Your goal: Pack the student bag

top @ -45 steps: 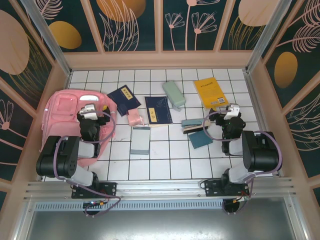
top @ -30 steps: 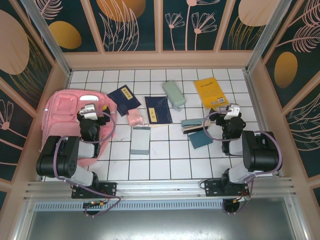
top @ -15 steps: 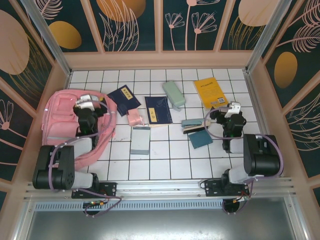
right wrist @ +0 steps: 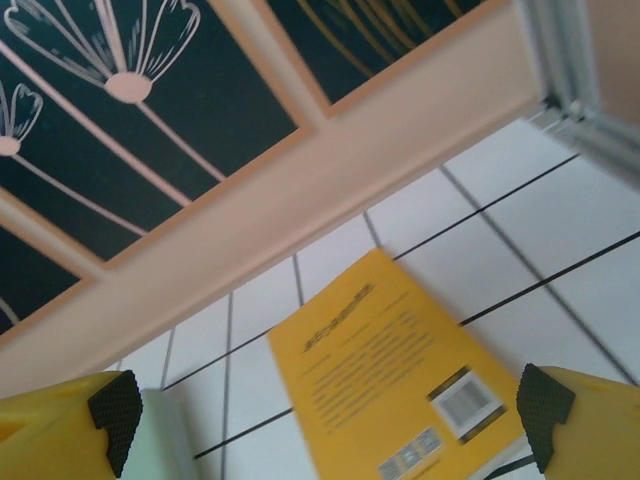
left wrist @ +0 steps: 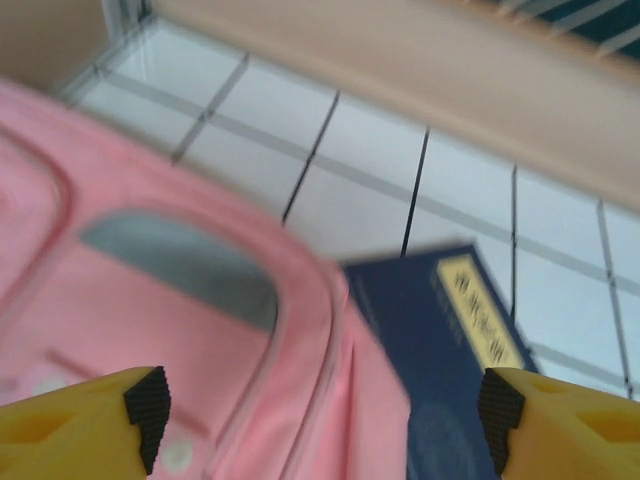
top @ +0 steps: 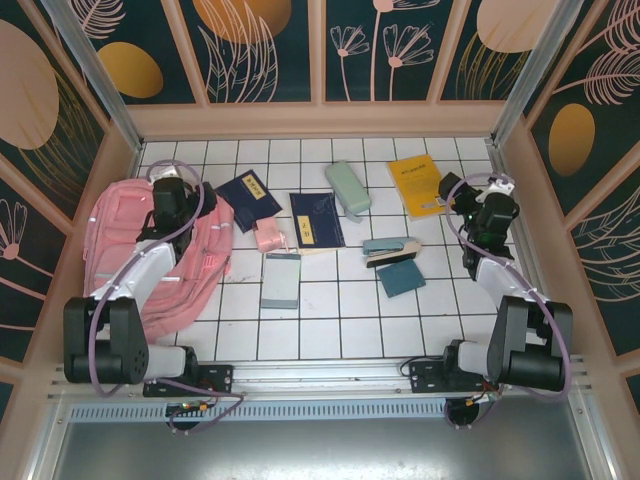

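Top external: both arms have stretched forward since a second ago. The left is now over the top of the student bag (top: 112, 240), which lies on the bench's (top: 340, 320) left side, and the right is by the yellow book (top: 420, 183). Left wrist adds the bag's grey patch (left wrist: 180, 270) beside a navy book (left wrist: 450, 370). Left jaws and right jaws are spread, gripping nothing.

I work in a robot test cell, a dressed-up lab rig rather than a lived-in room. My floor is a white tabletop with a dark tile grid (top: 330, 320). It is boxed in by wood-framed dark teal wall panels with orange discs and line-drawn flowers (top: 390, 50). Bare aluminium corner posts (top: 90, 70) stand at the back. A ribbed aluminium rail (top: 330, 375) along the near edge carries the black base of my left arm (top: 185, 380) and the black base of my right arm (top: 450, 378).
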